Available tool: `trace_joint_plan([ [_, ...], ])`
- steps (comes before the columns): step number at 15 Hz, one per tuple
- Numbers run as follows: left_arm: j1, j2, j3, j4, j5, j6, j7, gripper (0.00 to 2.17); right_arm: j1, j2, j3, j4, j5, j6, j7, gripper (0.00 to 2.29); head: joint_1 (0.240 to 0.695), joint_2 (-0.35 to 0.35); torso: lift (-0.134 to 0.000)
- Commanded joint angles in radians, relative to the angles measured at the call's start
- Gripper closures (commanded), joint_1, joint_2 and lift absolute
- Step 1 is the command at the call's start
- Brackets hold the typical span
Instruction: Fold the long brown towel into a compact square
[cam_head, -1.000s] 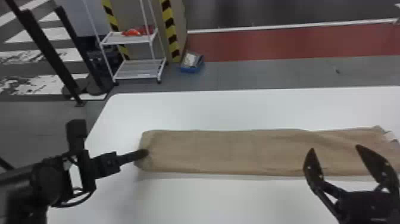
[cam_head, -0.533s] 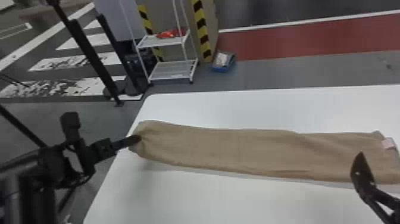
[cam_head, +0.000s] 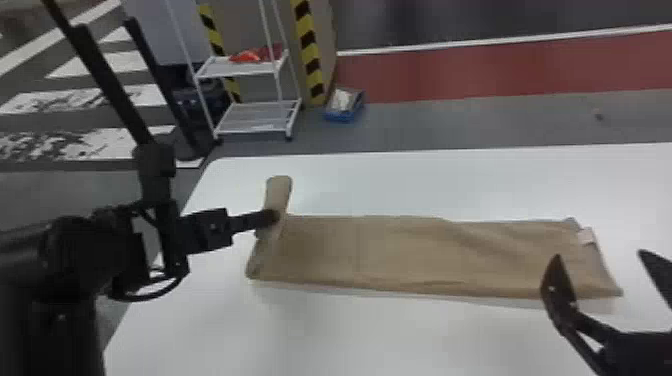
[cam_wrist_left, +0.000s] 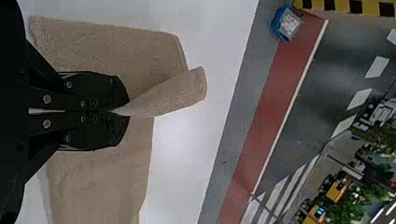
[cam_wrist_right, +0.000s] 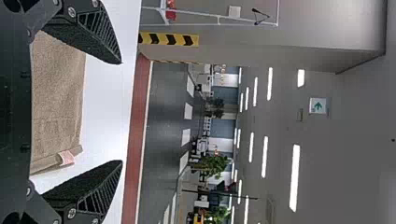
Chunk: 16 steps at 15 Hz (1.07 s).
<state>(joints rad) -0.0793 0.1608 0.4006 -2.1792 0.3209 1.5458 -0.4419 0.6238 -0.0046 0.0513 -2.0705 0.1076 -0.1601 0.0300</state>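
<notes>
Right end effector (cam_head: 600, 255), black, two flat fingers: nearest, toward the robot's right side of the bench. Fingers wide apart, nothing between them; one finger overlaps the cloth's near edge in the head view, contact cannot be told. Right wrist view: both fingers spread, cloth lying beyond.

Left end effector (cam_head: 275, 216), same type, at the opposite end. Fingers together, clamped on the towel; left wrist view agrees, a pinch of cloth at the tips.

Long brown terry-cloth towel (cam_head: 400, 255): spread lengthwise left to right on the white, smooth-topped bench (cam_head: 425, 340). Left end gathered at the grip, with a narrow raised flap (cam_head: 278, 192) projecting past the far edge. Remainder lies mostly flat, slight wrinkles toward the right. Small pale pink tag (cam_head: 586, 236) at the right end, near the far corner.

Beyond the bench, on grey floor: blue open box (cam_head: 345, 112) with whitish contents; to its left, white metal rack (cam_head: 240, 71), red item (cam_head: 250, 55) on the upper shelf. Yellow-and-black striped post (cam_head: 310, 50) between rack and red floor strip (cam_head: 475, 75).
</notes>
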Motion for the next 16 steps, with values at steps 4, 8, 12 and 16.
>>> trace_joint_plan([
  [4,-0.031,-0.122,-0.286,-0.11,-0.017,0.026,0.141,2.14,0.013,0.005,0.004,-0.019,0.004,0.003,-0.001,0.13,0.695,0.029,-0.125],
  [8,-0.065,-0.163,-0.46,-0.093,-0.105,0.009,0.227,2.14,0.019,0.005,0.004,-0.017,0.006,0.0,-0.001,0.13,0.695,-0.076,-0.125],
  [12,-0.062,-0.163,-0.572,-0.028,-0.177,-0.055,0.264,2.01,0.017,0.005,0.004,-0.013,0.006,-0.003,-0.001,0.13,0.695,-0.122,-0.125],
  [16,-0.06,-0.163,-0.669,0.015,-0.207,-0.138,0.299,0.0,0.014,0.005,0.004,-0.003,0.006,-0.003,-0.001,0.13,0.695,-0.155,-0.125],
])
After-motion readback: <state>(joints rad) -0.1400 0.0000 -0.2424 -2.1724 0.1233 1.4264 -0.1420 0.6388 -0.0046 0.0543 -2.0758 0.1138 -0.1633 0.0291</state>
